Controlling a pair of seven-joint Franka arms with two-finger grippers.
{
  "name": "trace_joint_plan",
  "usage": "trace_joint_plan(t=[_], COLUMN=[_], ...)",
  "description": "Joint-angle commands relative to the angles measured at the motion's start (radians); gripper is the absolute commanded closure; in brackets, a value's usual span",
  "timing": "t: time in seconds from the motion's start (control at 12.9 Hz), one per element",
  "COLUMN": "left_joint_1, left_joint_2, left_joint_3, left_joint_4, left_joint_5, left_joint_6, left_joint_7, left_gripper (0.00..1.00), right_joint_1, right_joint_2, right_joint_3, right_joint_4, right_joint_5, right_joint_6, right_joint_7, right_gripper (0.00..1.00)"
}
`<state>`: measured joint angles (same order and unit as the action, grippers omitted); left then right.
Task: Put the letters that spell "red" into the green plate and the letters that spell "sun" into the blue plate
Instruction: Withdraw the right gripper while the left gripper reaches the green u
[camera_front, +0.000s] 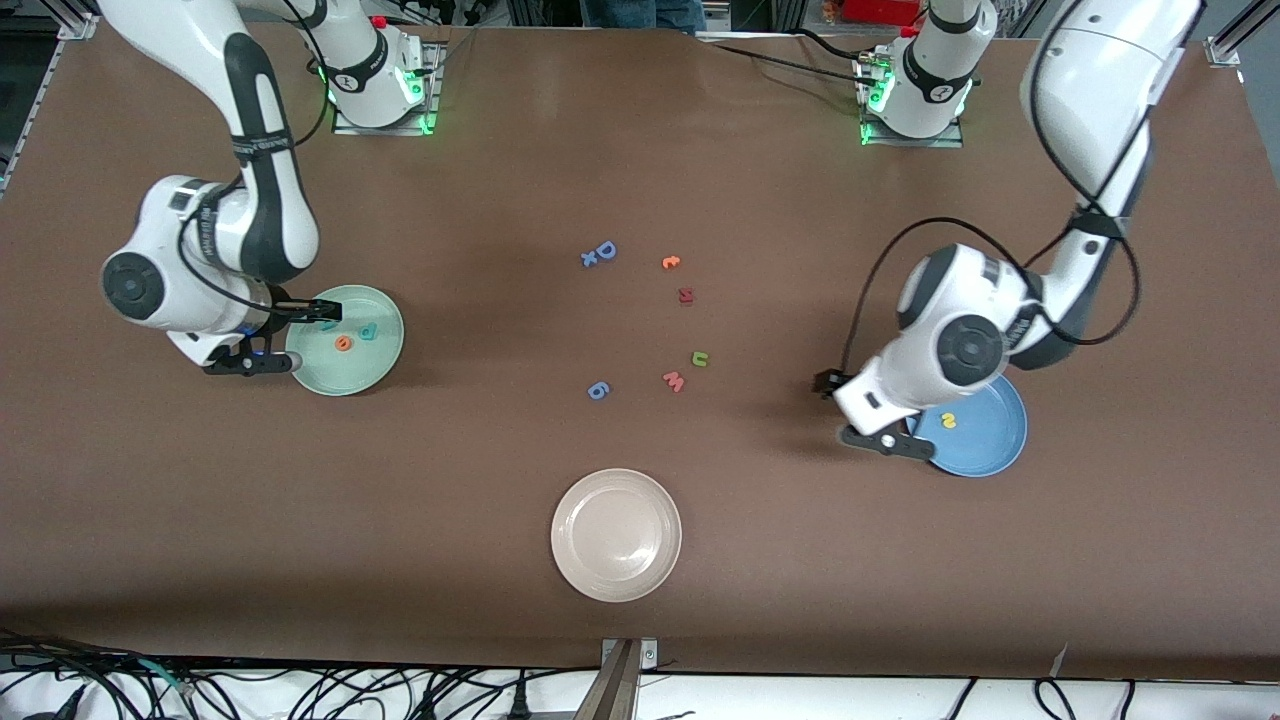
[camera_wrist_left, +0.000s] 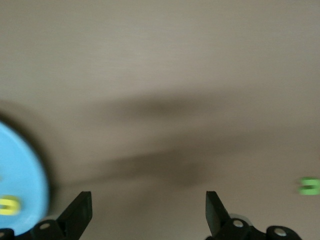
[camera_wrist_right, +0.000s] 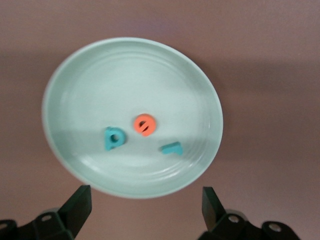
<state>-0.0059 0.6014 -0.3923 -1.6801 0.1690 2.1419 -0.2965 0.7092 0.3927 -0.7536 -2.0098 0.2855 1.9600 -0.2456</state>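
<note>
Over the green plate (camera_wrist_right: 65, 95) near the right arm's table edge: right gripper (camera_wrist_right: 142, 210) fingers apart, r (camera_wrist_right: 172, 148), e (camera_wrist_right: 144, 124), d (camera_wrist_right: 114, 138) inside | left gripper (camera_wrist_left: 149, 212) fingers apart beside blue plate (camera_front: 1000, 440), one yellow letter (camera_front: 950, 421) visible inside | step: "red" done, "sun" underway | next: left fetches green u (camera_front: 700, 358) at table centre.

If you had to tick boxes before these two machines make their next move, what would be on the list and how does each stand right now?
1. All of "red" in the green plate: ok; teal d, orange e and teal r lie inside.
2. "sun" in the blue plate: not ok; only one yellow letter shows there.
3. Green u-shaped letter: not ok, it lies on the table beside the pink w.
4. Right claw empty: ok, open over the green plate's edge.
5. Left claw empty: ok, open beside the blue plate.
6. Third "sun" letter: cannot tell.
</note>
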Motion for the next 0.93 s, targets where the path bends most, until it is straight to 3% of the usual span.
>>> trace_joint_plan(t=[0.0,0.31,0.62,0.85], left_joint_1=[-0.101,-0.215,-0.259,-0.269], left_joint_2=[0.005,0.005,0.044,0.092], left_joint_3=[0.003,0.010,0.004,0.003], left_joint_4=[-0.032,-0.193,-0.187,-0.139], left_joint_5=[-0.011,0.032,0.292,0.317], left_joint_6=[0.082,0.366,0.377,0.383], left_joint_7=[-0.148,-0.305,-0.547,-0.570], left_gripper=[0.00,0.00,0.00,0.00], right_joint_1=[-0.004,0.003,0.013,0.032], right_joint_2=[-0.011,-0.119,-0.164,-0.164], right_joint_3=[-0.041,-0.072,-0.073,-0.070], right_joint_4=[0.176,0.293,0.397,0.434], right_joint_5=[-0.011,-0.025,-0.182,-0.210], right_joint_6=[-0.214,-0.297,-0.412,-0.443], right_joint_7=[0.006,0.005,0.011,0.118], right_gripper=[0.02,0.01,0.01,0.00])
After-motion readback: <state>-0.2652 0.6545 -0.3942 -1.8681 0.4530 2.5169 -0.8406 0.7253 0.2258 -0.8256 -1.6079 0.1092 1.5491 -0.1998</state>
